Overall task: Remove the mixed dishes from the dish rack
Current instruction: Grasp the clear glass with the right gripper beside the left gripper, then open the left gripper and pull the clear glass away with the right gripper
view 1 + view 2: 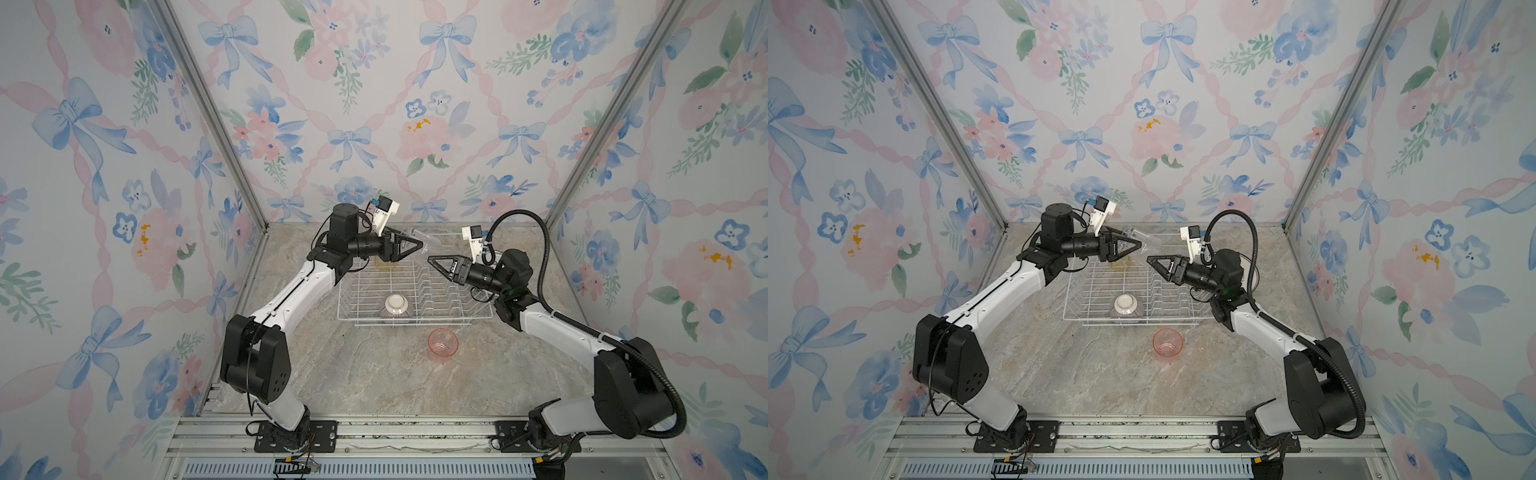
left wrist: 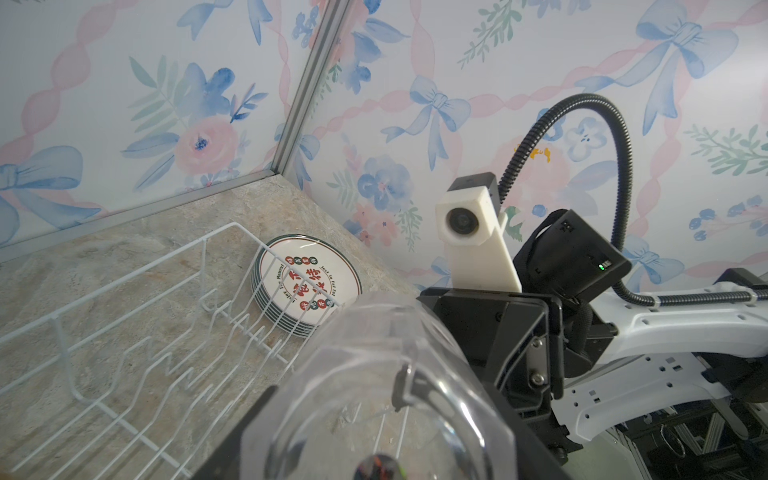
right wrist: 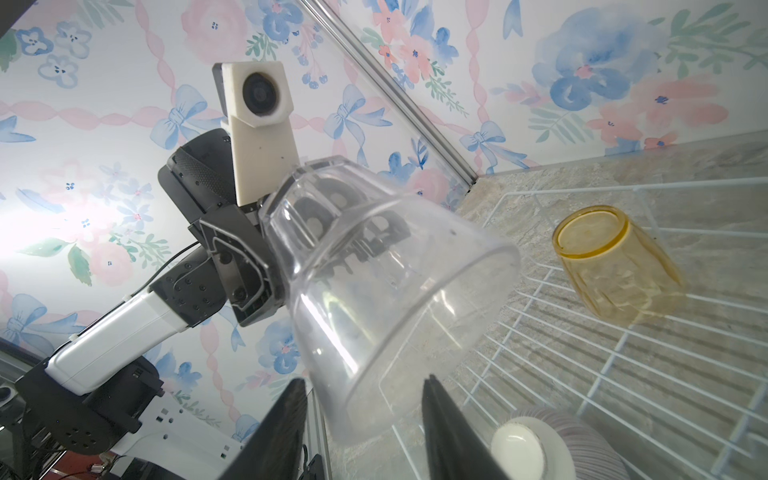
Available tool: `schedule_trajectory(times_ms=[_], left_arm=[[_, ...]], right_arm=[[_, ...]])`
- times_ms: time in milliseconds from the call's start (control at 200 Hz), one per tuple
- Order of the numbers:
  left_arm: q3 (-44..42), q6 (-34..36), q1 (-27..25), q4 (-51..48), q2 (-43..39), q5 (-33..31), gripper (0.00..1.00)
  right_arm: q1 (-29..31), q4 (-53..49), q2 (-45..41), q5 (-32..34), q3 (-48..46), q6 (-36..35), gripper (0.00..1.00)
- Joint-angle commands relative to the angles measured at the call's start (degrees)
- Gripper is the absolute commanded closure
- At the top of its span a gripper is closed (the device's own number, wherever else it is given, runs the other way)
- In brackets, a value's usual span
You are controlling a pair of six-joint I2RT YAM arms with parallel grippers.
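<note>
Clear tumbler (image 3: 374, 291) hard against the lens, tipped almost level above the far half of the dish rack (image 1: 365, 286). Base end clamped in left jaws; wide mouth aimed across the rack at right jaws. Long axis roughly along the line from one arm to the other. Right jaws partly open, fingers (image 3: 446, 436) either side of the lower lip of the mouth. Nothing gripped for certain by right jaws; cannot tell contact through the clear wall. Right arm plainly the nearer to the open end.

Looks like a handover. Likely needs right jaws shut on the rim wall before any release by left jaws, else a drop onto the wires.

Left in the rack: yellow tumbler (image 3: 615, 266) mouth-down at the far end, beneath the held one; striped bowl (image 1: 396, 307) upside down, white foot up, against the near wall. Nothing in the plate prongs (image 1: 428, 286).

Outside the rack: pink tumbler (image 1: 443, 345) upright on the table (image 1: 332, 374), just off the near wall; printed plates (image 2: 307, 286) stacked flat just beyond the end wall on the right arm's side.
</note>
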Motion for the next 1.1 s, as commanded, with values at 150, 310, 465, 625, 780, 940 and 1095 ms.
schedule_trajectory(times_ms=[150,310,465,625,780,940,1095], left_arm=[[0.5,-2.4,-1.0,5.5,2.0,2.4,0.49],[0.7,-3.7,-1.6,7.5,3.2,3.2,0.48],[1.0,-3.9,-1.8,7.6,3.5,3.1,0.49],[0.7,-3.9,-1.8,7.7,3.2,3.0,0.32],[-0.1,-3.7,-1.6,7.5,2.4,1.1,0.02],[-1.7,-2.6,-0.9,7.2,-0.2,-3.1,0.02],[-4.9,1.4,-0.2,4.1,-5.3,-13.6,0.02]], right_arm=[[1.1,7.8,1.2,-3.1,3.5,2.0,0.60],[1.8,4.9,1.0,-2.7,5.1,-0.8,0.69],[2.1,3.6,0.7,-2.5,6.1,-1.2,0.90],[2.4,-0.4,-1.2,-1.5,6.3,-4.7,1.00],[2.7,-8.0,-3.8,1.2,7.8,-9.6,1.00],[2.9,-27.8,-7.6,6.1,11.8,-22.3,1.00],[3.1,-48.7,-10.0,11.2,17.6,-33.4,1.00]])
